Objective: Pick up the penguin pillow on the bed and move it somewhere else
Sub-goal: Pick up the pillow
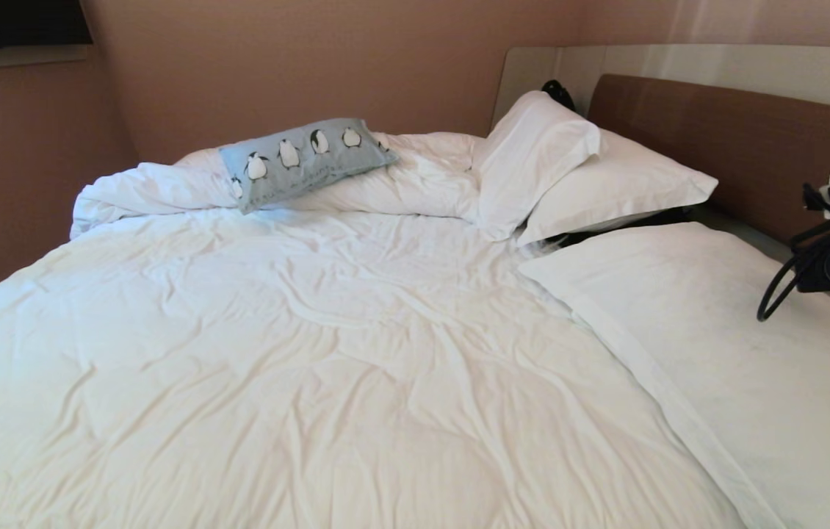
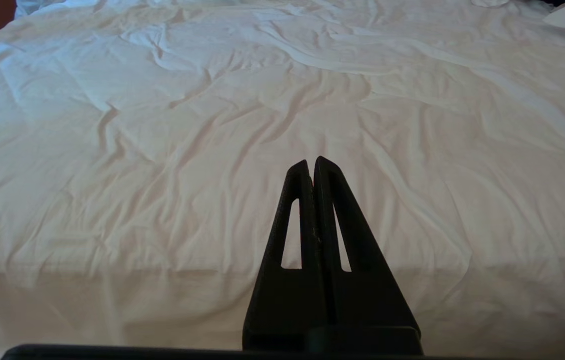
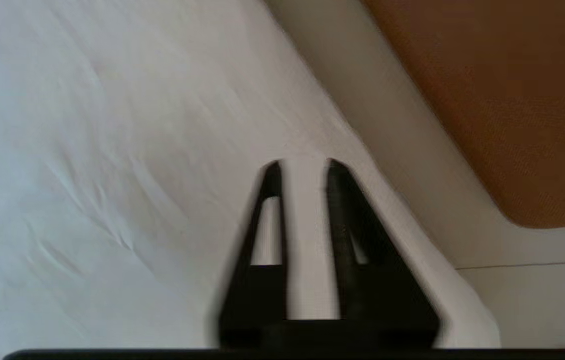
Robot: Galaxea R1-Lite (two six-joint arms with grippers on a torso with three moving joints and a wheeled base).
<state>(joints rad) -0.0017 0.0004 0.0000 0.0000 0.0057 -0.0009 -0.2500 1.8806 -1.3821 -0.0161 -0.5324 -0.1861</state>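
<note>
Penguin pillow [image 1: 306, 162] lies on the bunched duvet at your bed's [image 1: 327, 353] far left corner. Right gripper [image 3: 303, 165], blurred, seems slightly parted and empty near the headboard [image 3: 492, 100]; left gripper [image 2: 311, 162] is clenched.

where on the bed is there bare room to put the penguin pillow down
The wide middle of the duvet, between the penguin pillow on the bunched far edge and the flat white pillow, is bare. The headboard end is crowded with stacked white pillows.
</note>
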